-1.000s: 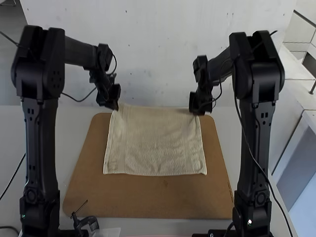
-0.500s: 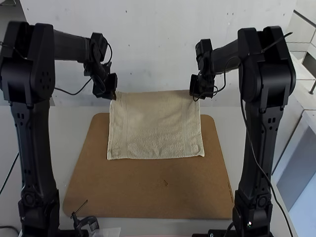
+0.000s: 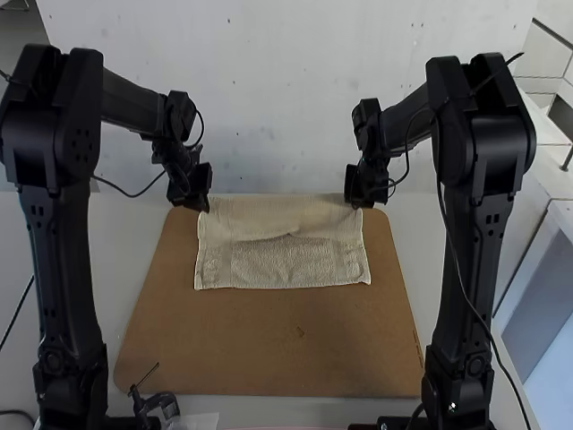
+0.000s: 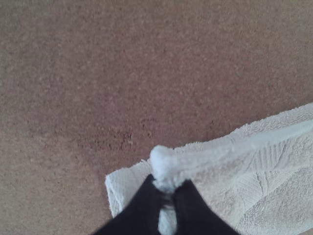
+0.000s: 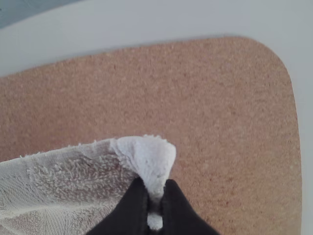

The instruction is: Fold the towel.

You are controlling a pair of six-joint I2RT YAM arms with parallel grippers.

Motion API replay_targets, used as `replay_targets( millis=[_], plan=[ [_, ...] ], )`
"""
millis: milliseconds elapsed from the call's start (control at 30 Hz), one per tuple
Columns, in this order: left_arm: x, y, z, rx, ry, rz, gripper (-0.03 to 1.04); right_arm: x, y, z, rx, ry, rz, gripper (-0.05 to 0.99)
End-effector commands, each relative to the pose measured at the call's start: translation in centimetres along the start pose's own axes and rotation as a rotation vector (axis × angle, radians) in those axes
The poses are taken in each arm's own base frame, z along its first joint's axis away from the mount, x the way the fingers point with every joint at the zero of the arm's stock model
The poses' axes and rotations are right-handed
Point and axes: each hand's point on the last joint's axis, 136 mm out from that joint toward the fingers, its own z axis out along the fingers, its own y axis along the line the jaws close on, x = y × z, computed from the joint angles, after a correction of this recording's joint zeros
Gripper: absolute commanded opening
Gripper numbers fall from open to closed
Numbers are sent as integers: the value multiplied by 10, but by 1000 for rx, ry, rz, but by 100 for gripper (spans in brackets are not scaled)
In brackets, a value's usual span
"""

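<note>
Beige towel (image 3: 286,262) over board (image 3: 295,349), near edge down on it. My left gripper (image 3: 206,207) and right gripper (image 3: 356,204) pinch its far corners. Room on board this side of towel.

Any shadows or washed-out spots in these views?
High view: faint shading under the fold across the towel, board fairly evenly lit. Left wrist view: soft shadow on the board, corner at the left gripper nearly washed out. Right wrist view: corner at the right gripper bright.

The boxy black arms (image 3: 64,260) trail thin black cables (image 3: 134,195).
</note>
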Motion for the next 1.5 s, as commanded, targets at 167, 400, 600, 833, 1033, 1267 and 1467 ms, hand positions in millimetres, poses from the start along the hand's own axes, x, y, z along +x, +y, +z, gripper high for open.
replay_targets(
  millis=[167, 400, 600, 833, 1033, 1267, 1467],
  plan=[
    [15, -11, -26, 9, -33, 48, 2, 9, 2, -28, 9, -11, -69, 1],
    [35, -13, -35, 14, -26, 63, 2, 27, -2, -39, 8, 6, -100, 1],
    [47, -11, -36, 17, -12, 61, 2, 37, -7, -41, 12, 16, -97, 1],
    [62, -11, -33, 19, 5, 65, 2, 50, -13, -46, 15, 25, -102, 1],
    [71, -16, -43, 25, -8, 82, 2, 65, -19, -49, 21, 43, -106, 1],
    [83, -20, -51, 31, -15, 97, 2, 77, -23, -56, 18, 43, -115, 1],
    [101, -21, -51, 32, 4, 104, 2, 85, -27, -64, 17, 40, -121, 1]
  ],
)
